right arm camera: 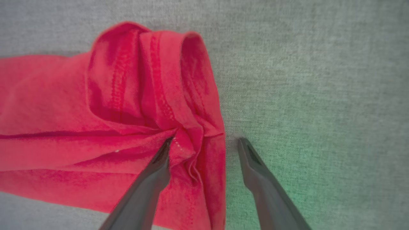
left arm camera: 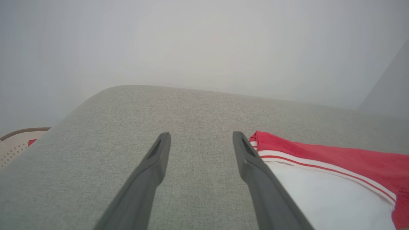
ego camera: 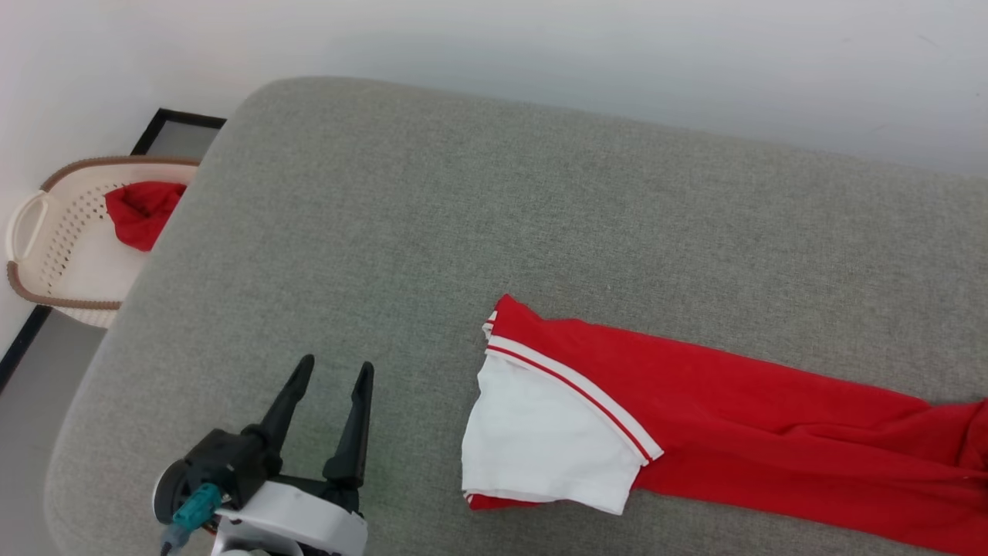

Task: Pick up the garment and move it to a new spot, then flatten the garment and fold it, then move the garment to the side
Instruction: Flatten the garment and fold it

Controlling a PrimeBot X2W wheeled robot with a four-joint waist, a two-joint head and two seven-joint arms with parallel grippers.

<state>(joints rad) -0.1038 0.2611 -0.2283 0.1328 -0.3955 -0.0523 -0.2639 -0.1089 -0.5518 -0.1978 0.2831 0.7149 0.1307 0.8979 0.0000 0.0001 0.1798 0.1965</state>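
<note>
Garment [ego camera: 733, 417]: the red jersey lies as a long narrow band on the near right part of the gray upholstered surface [ego camera: 386, 232] and runs off the right edge of your head view. Its left end shows a white panel turned uppermost, bordered by white-and-red striped trim, with a small red corner poking out above it. The surface is a coarse-weave gray cushion with rounded corners, bare apart from the jersey. A plain white wall [ego camera: 617, 46] stands behind it. At far left, below the cushion's edge, a cream perforated basket [ego camera: 31, 224] with a brown rim sits on gray floor [ego camera: 31, 432]. A plain red cloth [ego camera: 143, 212] lies crumpled in the basket. A black strip [ego camera: 23, 340] runs along the floor by the wall. Your left gripper [ego camera: 336, 363] hovers over bare cushion at the lower left, fingers spread and holding nothing, near the white panel but clear of it. In your right wrist view, the right gripper [right arm camera: 206, 140] has its fingers apart across the bunched, stitched hem at the jersey's other end. One finger is down among the red folds, and the other is over bare gray weave just beside the cloth edge. You cannot tell from that view whether either tip presses the fabric.
</note>
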